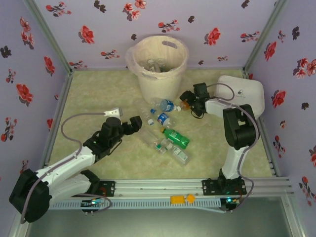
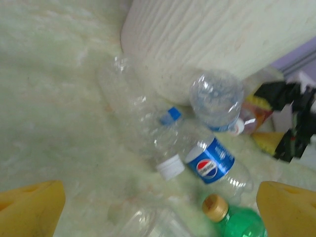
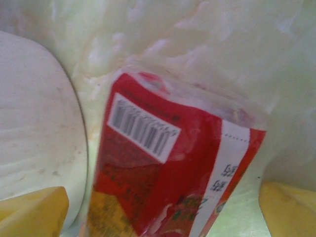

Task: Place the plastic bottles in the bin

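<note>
Nearest you, past the rail (image 1: 163, 185) that carries both arms, your left gripper (image 1: 136, 123) hovers well above the table (image 1: 94, 94). Its yellow pads (image 2: 29, 210) are spread wide with nothing between them. Just ahead lies the loose cluster of plastic bottles: a green bottle (image 1: 177, 138) with a gold cap, some crushed clear bottles (image 1: 170, 150) beside it, and a blue-labelled bottle (image 2: 211, 164) on its side. A second blue-labelled one rests against the foot of the bin (image 1: 159, 84).

Your right gripper (image 1: 187, 101) is down near the bin too, jaws wide and straddling the red-labelled bottle (image 3: 163, 168). In the right wrist view neither pad looks pressed against the label, so treat it as not yet gripped.

Expect these bottles to be empty, very light and thin-walled. They will probably dent under a squeeze and roll or skid if you nudge them, and the film labels look slick. Take each one across the body at the label or the shoulder, where it should be stiffest, not at a crumpled end. Close squarely so it does not squirt out.

The table has a pale green, mottled covering that looks slightly soft. A white box (image 1: 242, 91) sits behind your right arm. The bin stands at the far middle with what look like clear bottles inside its liner. Purple floral walls (image 1: 98, 24) close in on three sides, so carry high enough to clear the rim.
</note>
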{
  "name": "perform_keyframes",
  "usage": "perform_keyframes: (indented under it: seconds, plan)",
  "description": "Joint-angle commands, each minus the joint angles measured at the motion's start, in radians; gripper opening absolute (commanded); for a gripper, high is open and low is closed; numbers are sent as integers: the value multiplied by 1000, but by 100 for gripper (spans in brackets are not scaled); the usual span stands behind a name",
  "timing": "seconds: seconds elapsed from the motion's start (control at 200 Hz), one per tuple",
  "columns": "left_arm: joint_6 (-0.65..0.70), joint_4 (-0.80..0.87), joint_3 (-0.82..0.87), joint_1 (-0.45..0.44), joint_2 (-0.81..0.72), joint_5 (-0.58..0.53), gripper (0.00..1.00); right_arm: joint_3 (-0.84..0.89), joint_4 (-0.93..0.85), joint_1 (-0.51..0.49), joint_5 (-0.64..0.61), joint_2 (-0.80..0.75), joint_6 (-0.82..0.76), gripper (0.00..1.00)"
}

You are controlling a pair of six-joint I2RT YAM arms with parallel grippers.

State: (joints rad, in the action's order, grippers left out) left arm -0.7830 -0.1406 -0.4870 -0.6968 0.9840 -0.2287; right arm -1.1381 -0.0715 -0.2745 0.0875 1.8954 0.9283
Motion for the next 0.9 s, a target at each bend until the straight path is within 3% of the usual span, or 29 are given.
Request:
perform_keyframes:
  seconds: [0.0, 0.38, 0.49, 0.895]
  plan:
    - [-37, -114, -12, -6, -23, -90, 100, -12, 1, 6, -29, 21, 35, 97]
    - [-69, -145, -41, -15, 82, -88, 100, 127, 75, 7, -40, -20, 53, 83]
    - [-82, -164, -61, -26, 118, -74, 100, 187, 98, 7, -46, -54, 52, 74]
    - [-111, -191, -79, -77, 166, -89, 100, 353, 25, 7, -26, -222, -72, 56]
